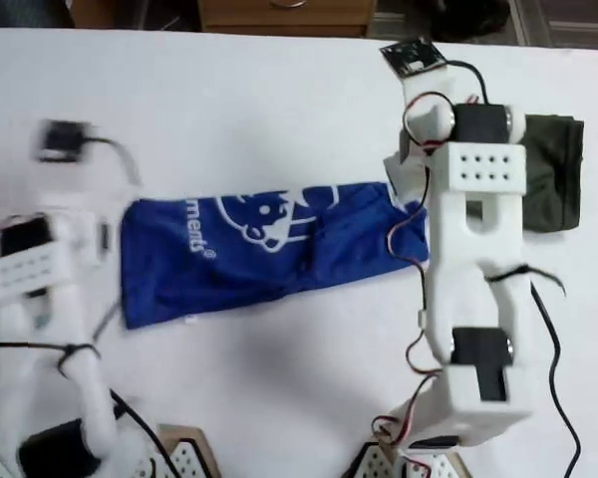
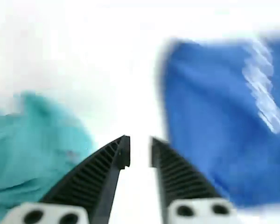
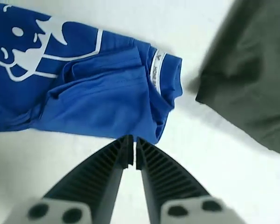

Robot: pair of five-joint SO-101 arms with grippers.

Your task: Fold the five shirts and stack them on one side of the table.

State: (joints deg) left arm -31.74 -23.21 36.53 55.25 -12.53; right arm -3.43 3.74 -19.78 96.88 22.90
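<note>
Blue cotton shirt with a white cartoon print (image 1: 259,244) lies folded into a long band across the middle of the white desk (image 1: 229,100), its print facing up. In the right wrist view its collar end, with a white label, is bunched in loose folds. The right gripper (image 3: 133,151) hangs just beside that end, its black ribbed fingers pressed together with nothing between them. A dark green folded shirt (image 1: 558,169) sits near the blue shirt's collar end, a strip of bare desk between them, partly under the white right arm (image 1: 475,249). At the shirt's other end stands the white left arm (image 1: 30,269). The left gripper (image 2: 140,151) hovers over bare desk with a narrow gap between its fingertips, holding nothing. A teal crumpled shirt (image 2: 32,149) lies to one side of it and the blue shirt to the other.
</note>
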